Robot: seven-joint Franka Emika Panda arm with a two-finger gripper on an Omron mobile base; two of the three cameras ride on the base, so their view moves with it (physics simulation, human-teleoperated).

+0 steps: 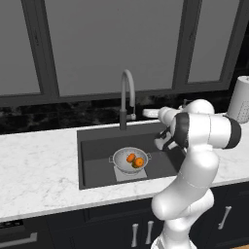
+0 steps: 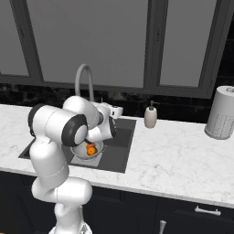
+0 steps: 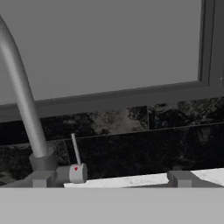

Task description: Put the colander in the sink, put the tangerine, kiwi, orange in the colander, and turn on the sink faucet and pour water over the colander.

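colander (image 1: 129, 160): in sink (image 1: 97, 146), on the lighter square patch at the bottom, upright
fruit in colander: two orange fruits touching, tangerine (image 1: 131, 157) left, orange (image 1: 139, 162) right; dark greenish bit at the near edge of them, likely kiwi, too small to tell
sink faucet (image 1: 126, 97): far edge of sink, spout arched toward near side over basin; no stream visible
faucet lever (image 3: 75, 149): thin rod standing up from the side knob with red mark, right of faucet base, in hand view
gripper (image 3: 109, 178): fingers spread wide, nothing between; tips low in hand view, one just beside the faucet base, pointing at backsplash
arm: reaching over the right part of sink, hand near faucet
soap dispenser (image 2: 150, 116): on counter (image 2: 173, 151) right of sink
grey perforated cylinder (image 2: 221, 112): far right on counter
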